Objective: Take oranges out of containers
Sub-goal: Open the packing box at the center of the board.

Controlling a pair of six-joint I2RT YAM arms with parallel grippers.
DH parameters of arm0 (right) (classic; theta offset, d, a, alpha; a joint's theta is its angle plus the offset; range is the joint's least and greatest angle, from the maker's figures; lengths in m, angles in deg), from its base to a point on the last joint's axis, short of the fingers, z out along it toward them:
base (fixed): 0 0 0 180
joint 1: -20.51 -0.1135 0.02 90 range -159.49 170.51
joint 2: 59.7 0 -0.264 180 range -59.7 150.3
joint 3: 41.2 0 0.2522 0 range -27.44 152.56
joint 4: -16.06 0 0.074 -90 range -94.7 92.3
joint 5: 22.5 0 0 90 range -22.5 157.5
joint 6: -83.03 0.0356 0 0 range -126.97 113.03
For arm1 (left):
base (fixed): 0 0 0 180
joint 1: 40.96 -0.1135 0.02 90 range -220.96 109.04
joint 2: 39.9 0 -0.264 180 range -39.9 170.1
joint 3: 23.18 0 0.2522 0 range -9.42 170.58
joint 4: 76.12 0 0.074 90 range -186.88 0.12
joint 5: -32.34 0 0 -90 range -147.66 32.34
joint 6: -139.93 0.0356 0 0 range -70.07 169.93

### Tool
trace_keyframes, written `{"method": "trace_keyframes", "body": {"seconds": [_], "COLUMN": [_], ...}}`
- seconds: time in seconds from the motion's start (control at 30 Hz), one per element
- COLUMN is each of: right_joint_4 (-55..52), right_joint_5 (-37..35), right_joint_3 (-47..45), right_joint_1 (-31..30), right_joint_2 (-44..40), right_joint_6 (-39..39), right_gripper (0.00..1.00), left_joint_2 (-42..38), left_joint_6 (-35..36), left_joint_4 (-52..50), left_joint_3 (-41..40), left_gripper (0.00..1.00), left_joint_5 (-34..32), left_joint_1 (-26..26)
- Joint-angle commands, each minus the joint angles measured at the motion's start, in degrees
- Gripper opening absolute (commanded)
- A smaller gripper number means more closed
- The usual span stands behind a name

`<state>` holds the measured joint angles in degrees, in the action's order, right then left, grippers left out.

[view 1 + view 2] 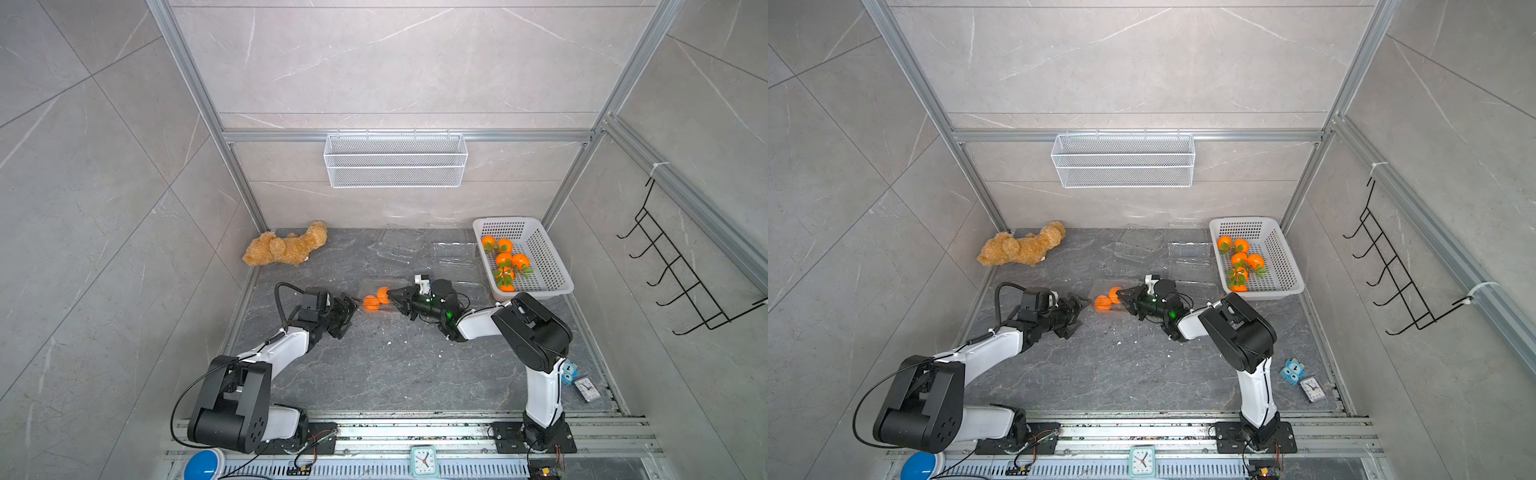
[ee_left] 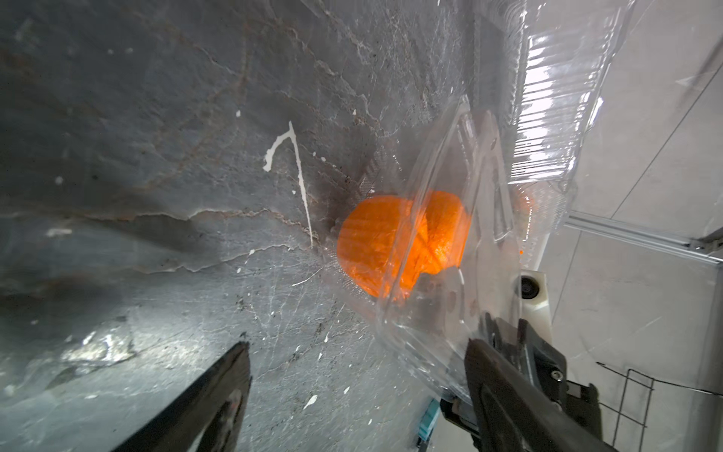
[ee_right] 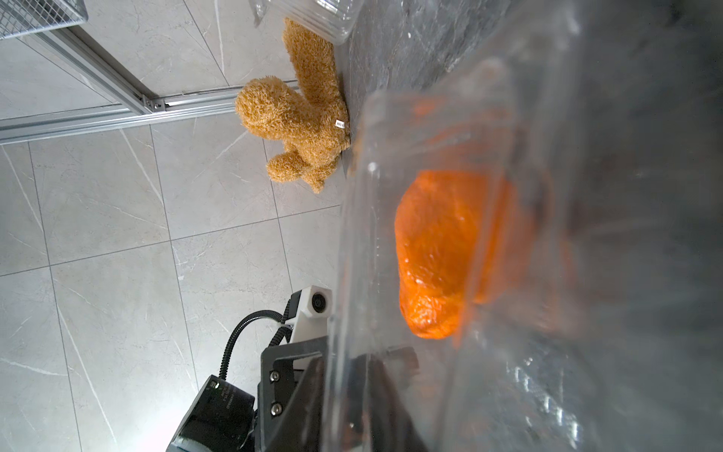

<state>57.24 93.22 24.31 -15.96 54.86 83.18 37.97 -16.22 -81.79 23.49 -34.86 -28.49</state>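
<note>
Top views: set high above the front rail, looking down and back over the whole table (image 1: 374,374), far off.
Top overlap: almost everything. The bear (image 1: 286,247) and basket (image 1: 552,266) show in both top views, shifted sideways.
Left wrist: low over the table and very near, facing the container (image 2: 430,344) and the orange (image 2: 375,242) inside.
Right wrist: pressed against the same container, facing the opposite way toward the bear — plastic blurred.
Wrist overlap: container and orange, seen from opposite sides — each view catches the other's lens, the right camera (image 2: 530,287) and the left camera (image 3: 319,303).

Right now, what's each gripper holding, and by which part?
Right gripper looks pinched on the container, at its edge. Left gripper: open at the opposite corner, holding nothing.
</note>
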Motion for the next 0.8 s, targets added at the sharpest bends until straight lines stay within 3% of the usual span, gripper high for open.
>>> {"method": "trace_keyframes", "body": {"seconds": [0.0, 0.37, 0.77], "right_joint_4": [1.15, 2.80, 2.19], "right_joint_5": [-0.91, -4.97, -6.81], "right_joint_3": [0.76, 2.34, 2.46], "right_joint_1": [-0.09, -0.05, -0.27], "right_joint_2": [0.73, 1.86, 1.63], "right_joint_6": [1.01, 6.59, 7.67], "right_gripper": [0.23, 0.20, 0.19], "left_joint_2": [-0.45, -2.06, 3.11], "left_joint_6": [-3.58, -6.42, -9.68], "left_joint_4": [7.05, 15.06, 23.40], "left_joint_3": [-2.36, -8.05, -7.51], "left_gripper": [0.85, 0.76, 0.75], "left_joint_5": [1.54, 1.28, -1.27], "left_joint_1": [-0.27, 1.04, 5.14]}}
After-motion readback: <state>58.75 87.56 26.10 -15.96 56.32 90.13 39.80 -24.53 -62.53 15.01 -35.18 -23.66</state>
